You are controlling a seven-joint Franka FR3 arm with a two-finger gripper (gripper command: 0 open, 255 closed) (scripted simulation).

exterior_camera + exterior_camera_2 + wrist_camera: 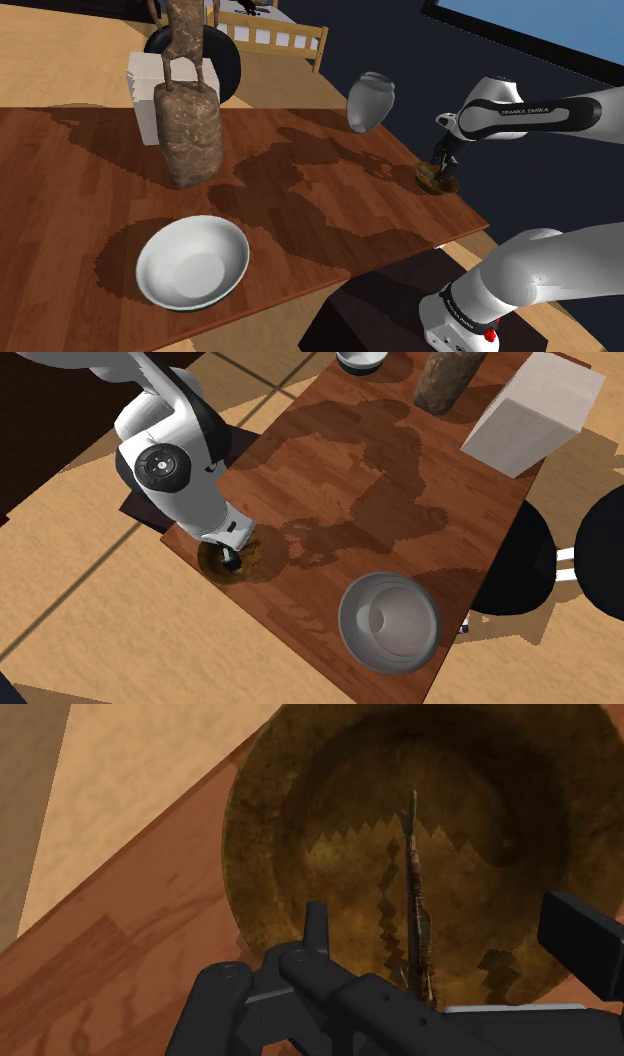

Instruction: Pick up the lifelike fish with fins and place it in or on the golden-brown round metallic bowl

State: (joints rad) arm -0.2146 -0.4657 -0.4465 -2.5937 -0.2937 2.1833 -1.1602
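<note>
Hovering over golden-brown bowl (290, 789), gripper (445, 919) spread apart; you see fish (414, 894) edge-on in gap, seemingly untouched.

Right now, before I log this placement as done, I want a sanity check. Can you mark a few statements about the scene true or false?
1. The gripper is open, and neither finger touches the fish. True.
2. The fish lies on bare table. False: it shows against the inside of the golden-brown bowl.
3. The golden-brown bowl sits mid-table. False: it sits at the edge of the table, on the arm's side.
4. The grey jar stands apart from the golden-brown bowl. True.
5. The white bowl rests on the white box. False: it stands on the table, apart from the box.
</note>
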